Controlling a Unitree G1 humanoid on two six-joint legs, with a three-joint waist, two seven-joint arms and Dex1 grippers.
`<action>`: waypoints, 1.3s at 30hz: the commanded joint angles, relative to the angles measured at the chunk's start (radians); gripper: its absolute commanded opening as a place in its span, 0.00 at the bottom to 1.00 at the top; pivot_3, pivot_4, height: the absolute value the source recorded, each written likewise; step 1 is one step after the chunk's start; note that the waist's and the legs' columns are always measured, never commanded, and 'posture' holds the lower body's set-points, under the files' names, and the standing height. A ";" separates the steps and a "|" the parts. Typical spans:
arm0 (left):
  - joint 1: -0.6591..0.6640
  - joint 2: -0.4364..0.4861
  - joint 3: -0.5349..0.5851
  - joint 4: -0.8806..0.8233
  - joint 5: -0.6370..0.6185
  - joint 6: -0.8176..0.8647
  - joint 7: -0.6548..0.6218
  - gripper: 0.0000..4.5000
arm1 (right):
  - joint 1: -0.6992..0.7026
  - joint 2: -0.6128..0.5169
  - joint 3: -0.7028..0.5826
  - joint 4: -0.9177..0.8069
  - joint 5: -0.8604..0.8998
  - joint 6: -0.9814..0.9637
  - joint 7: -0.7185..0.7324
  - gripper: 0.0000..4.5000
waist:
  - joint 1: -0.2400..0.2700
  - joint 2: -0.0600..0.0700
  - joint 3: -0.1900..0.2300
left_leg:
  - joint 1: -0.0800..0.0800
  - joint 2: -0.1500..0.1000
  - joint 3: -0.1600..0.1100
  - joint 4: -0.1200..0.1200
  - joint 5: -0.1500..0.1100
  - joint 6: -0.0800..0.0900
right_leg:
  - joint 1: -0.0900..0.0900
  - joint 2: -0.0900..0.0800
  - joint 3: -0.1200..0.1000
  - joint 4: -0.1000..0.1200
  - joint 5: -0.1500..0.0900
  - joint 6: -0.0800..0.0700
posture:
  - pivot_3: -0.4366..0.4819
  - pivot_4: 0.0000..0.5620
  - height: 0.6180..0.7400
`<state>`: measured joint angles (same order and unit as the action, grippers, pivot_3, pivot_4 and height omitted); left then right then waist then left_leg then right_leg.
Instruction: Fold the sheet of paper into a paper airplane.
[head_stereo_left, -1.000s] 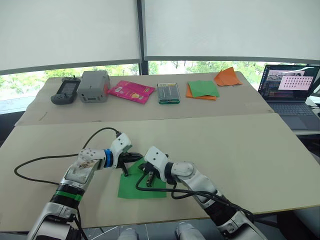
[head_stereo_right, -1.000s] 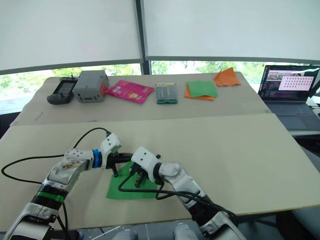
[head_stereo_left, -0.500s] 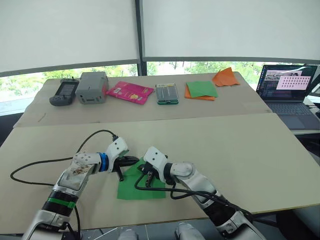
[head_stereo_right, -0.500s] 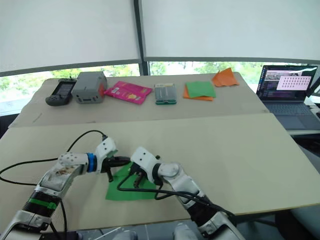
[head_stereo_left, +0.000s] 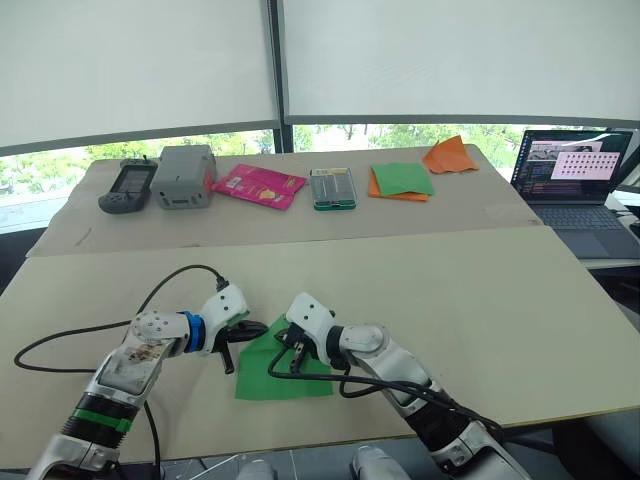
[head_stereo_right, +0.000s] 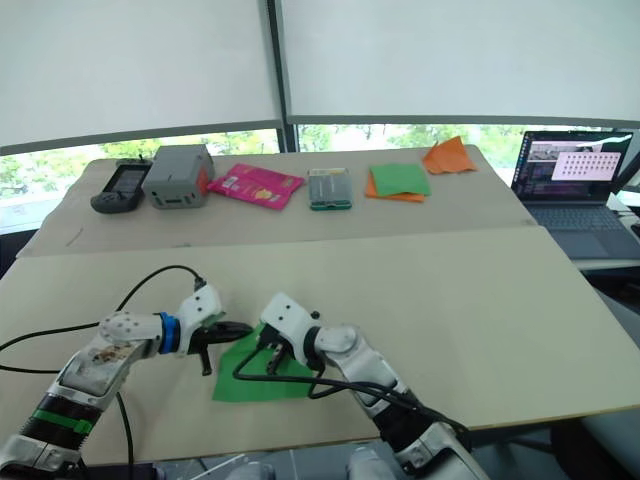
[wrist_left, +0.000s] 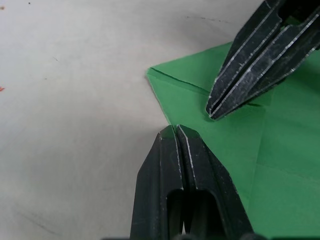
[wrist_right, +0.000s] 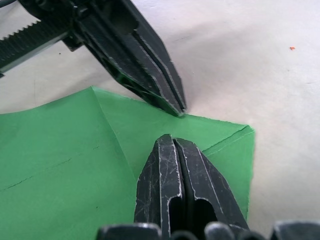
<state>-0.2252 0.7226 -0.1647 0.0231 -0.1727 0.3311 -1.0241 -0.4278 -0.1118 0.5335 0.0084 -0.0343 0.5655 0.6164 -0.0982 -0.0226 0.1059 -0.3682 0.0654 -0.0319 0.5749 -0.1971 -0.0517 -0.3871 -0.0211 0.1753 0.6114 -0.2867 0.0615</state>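
The sheet of paper (head_stereo_left: 283, 368) is seen lying flat on the near part of the table (head_stereo_left: 480, 300), with its far-left corner folded over into a creased flap. The left claw (wrist_left: 175, 131) is pressed together, tip set on the flap's left edge. The right claw (wrist_right: 172, 140) is likewise closed with nothing clamped, tip resting on the folded area just beside the left one. Farther back, a green sheet stacked on an orange sheet (head_stereo_left: 403, 180), crumpled orange paper (head_stereo_left: 451, 155), a pink packet (head_stereo_left: 260, 184), a grey box (head_stereo_left: 185, 175) and a handheld device (head_stereo_left: 127, 186) are lined up. A laptop (head_stereo_left: 575, 178) is placed far right.
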 joint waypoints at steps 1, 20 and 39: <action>0.073 0.036 -0.028 0.011 0.030 0.030 -0.019 0.02 | -0.007 -0.001 -0.006 0.019 -0.005 0.020 -0.004 0.00 | -0.001 0.000 0.000 | 0.000 0.000 0.000 0.000 0.000 0.000 | 0.000 0.000 0.000 0.000 0.000 0.000 | 0.48 0.27 1.00; 0.234 0.137 0.047 -0.087 0.010 0.037 -0.028 0.02 | -0.010 -0.001 0.001 0.026 -0.006 0.013 0.009 0.00 | -0.007 0.003 0.000 | 0.001 0.001 0.000 -0.001 0.000 0.000 | -0.001 0.000 0.000 0.000 -0.001 -0.001 | 0.48 0.27 1.00; 0.254 0.196 0.267 -0.142 -0.204 0.139 -0.091 0.02 | -0.015 -0.006 0.005 0.029 -0.007 0.003 0.022 0.00 | -0.030 0.002 0.003 | 0.001 0.002 0.000 -0.004 0.000 0.000 | -0.003 0.000 0.000 0.000 -0.001 -0.003 | 0.48 0.27 1.00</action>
<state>0.0394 0.9047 0.0519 -0.1315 -0.3233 0.4267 -1.0911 -0.4476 -0.1106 0.5347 0.0233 -0.0339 0.5666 0.6346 -0.1283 -0.0206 0.1092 -0.3675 0.0673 -0.0314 0.5714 -0.1975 -0.0522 -0.3901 -0.0211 0.1752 0.6115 -0.2881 0.0590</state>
